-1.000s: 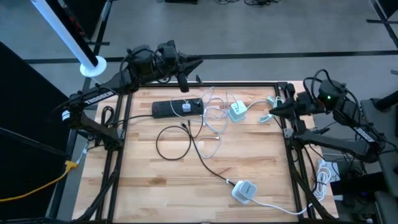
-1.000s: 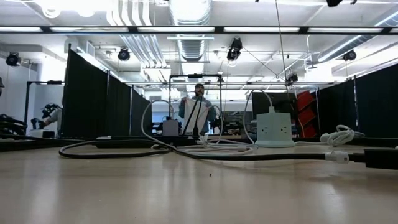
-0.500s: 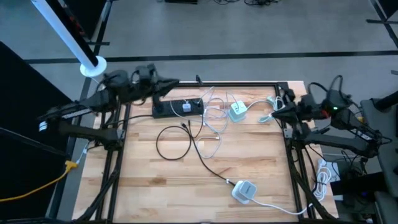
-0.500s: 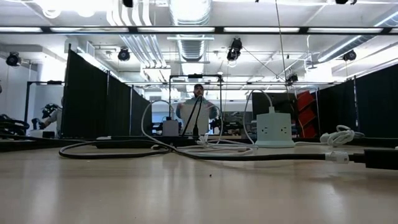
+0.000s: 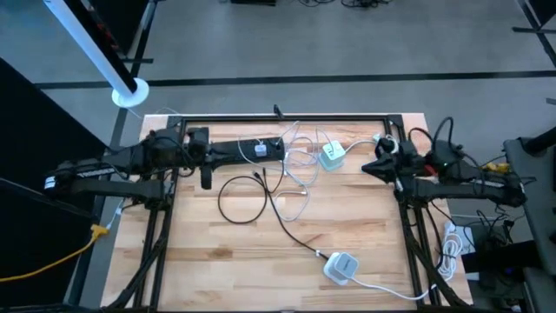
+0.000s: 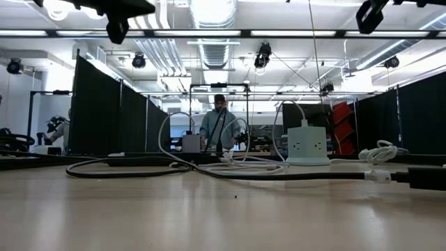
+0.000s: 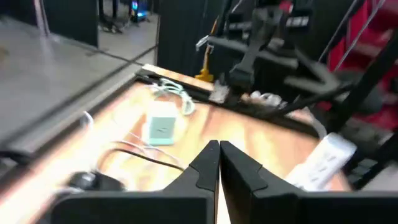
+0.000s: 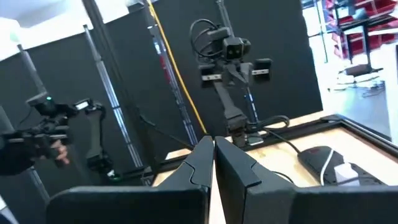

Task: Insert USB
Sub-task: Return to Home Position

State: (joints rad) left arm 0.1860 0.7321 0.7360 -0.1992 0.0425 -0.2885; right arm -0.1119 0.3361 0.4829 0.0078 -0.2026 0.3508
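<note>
A black power strip (image 5: 252, 149) lies near the table's far edge with a white plug (image 5: 261, 149) in it. Right of it, a pale teal charger cube (image 5: 330, 156) sits among loose white cables (image 5: 300, 165). A black cable (image 5: 243, 198) loops at mid-table, its free end (image 5: 259, 176) on the wood, and runs to a grey charger (image 5: 341, 265) near the front. My left gripper (image 5: 211, 155) hovers shut at the strip's left end, high above the table (image 6: 115, 28). My right gripper (image 5: 365, 168) hovers shut at the right edge, pointing left. Both hold nothing (image 7: 218, 155) (image 8: 212, 152).
Black frame rails (image 5: 165, 217) run along the table's left, right and far sides. White cords (image 5: 452, 248) hang off the right side. A person (image 6: 219, 125) stands in the room behind the table. Bare wood (image 5: 217, 261) lies at the near left.
My left gripper has drawn back from beyond the far edge toward the table's left and down, ending level at the power strip's left end. My right gripper has sunk and swung a little toward the near edge, rolling as it went. Both now show at the low view's top.
</note>
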